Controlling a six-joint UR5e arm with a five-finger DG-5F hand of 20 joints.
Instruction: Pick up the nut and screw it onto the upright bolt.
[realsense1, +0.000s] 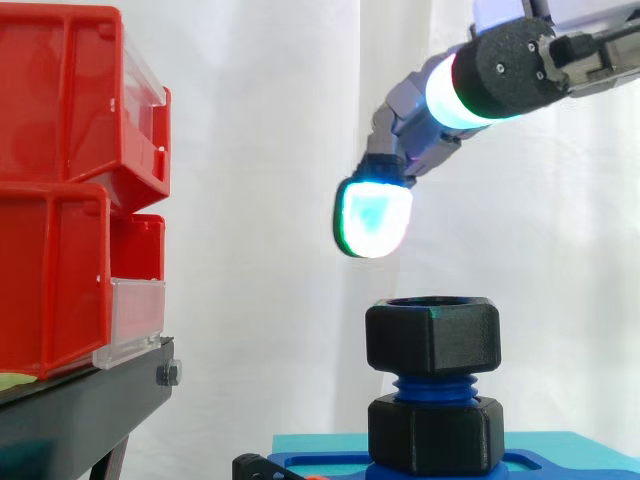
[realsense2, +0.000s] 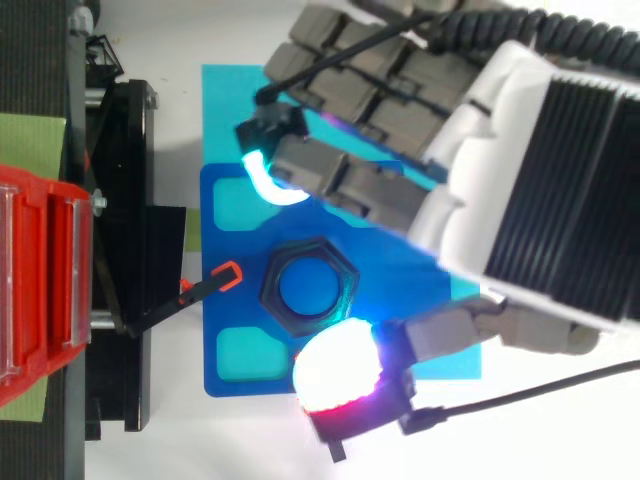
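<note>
- Nut (realsense1: 432, 335) sits on top of the upright blue bolt (realsense1: 432, 387), clear of the lower hex piece (realsense1: 436, 432); screwing-on judged unfinished.
- Robot hand (realsense2: 400, 110) hovers above, fingers apart, holding nothing.
- Next move calls for descending, pinching the nut and turning it down.

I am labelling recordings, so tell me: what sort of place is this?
Probably a robot test bench: red plastic bins on a black stand, a white curtain behind, and a black hexagonal nut on a blue upright bolt.

The nut (realsense1: 432, 335) hides most of the bolt (realsense1: 432, 386), and the left edge crops the red bins (realsense1: 55, 270).
</note>
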